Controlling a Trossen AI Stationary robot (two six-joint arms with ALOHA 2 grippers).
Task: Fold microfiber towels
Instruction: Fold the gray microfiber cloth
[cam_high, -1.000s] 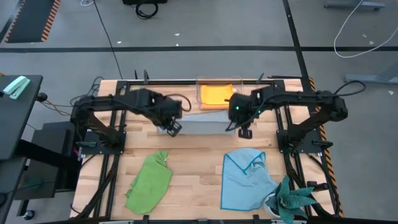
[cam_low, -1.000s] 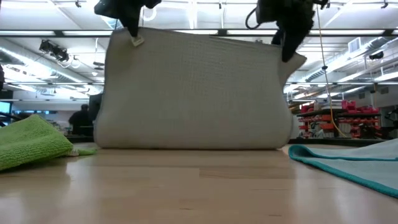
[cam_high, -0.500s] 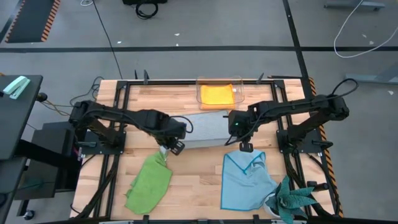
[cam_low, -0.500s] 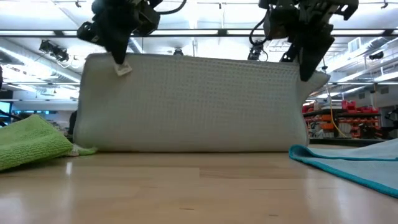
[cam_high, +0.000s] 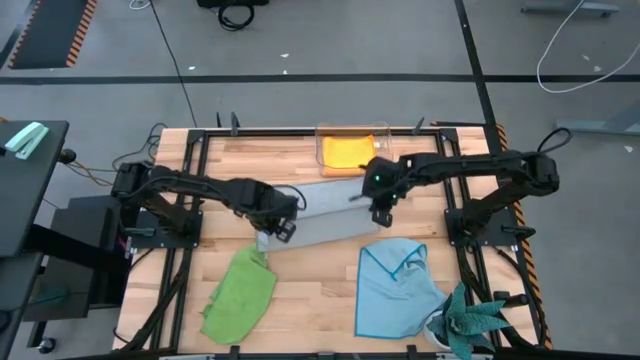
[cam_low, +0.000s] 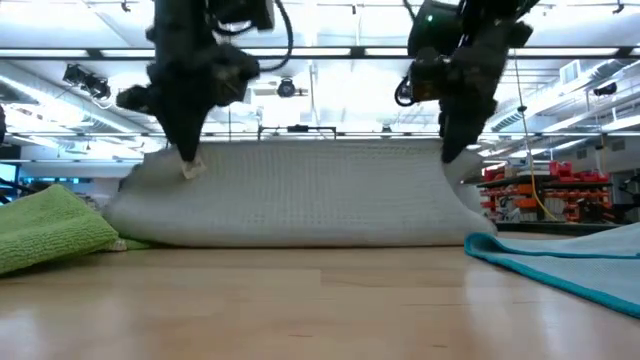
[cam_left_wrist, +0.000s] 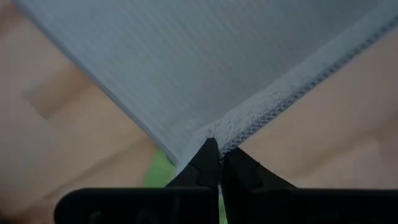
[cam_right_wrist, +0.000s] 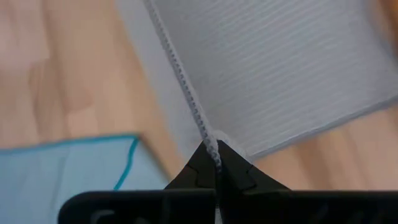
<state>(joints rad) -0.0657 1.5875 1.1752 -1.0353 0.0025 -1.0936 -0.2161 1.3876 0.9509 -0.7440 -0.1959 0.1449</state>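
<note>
Four microfiber towels show: one grey towel (cam_high: 325, 212) at the table's centre, one lime green towel (cam_high: 240, 293) at seven o'clock, one light blue towel (cam_high: 395, 287) at five o'clock, one orange-yellow towel (cam_high: 347, 153) at twelve o'clock. One clear plastic box (cam_high: 322, 150) holds the orange-yellow one. One teal plant (cam_high: 470, 322) stands at five o'clock. Two arms, each with one gripper.

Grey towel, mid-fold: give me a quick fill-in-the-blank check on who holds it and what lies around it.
1. Each pincer, left pincer and right pincer, is shut on a corner of the ____ towel.
2. The orange-yellow towel lies inside the clear ____.
3. In the high view, the lime green towel lies nearest the ____ pincer.
4. The plant stands next to the ____ towel.

Missing words: grey; box; left; light blue
</note>
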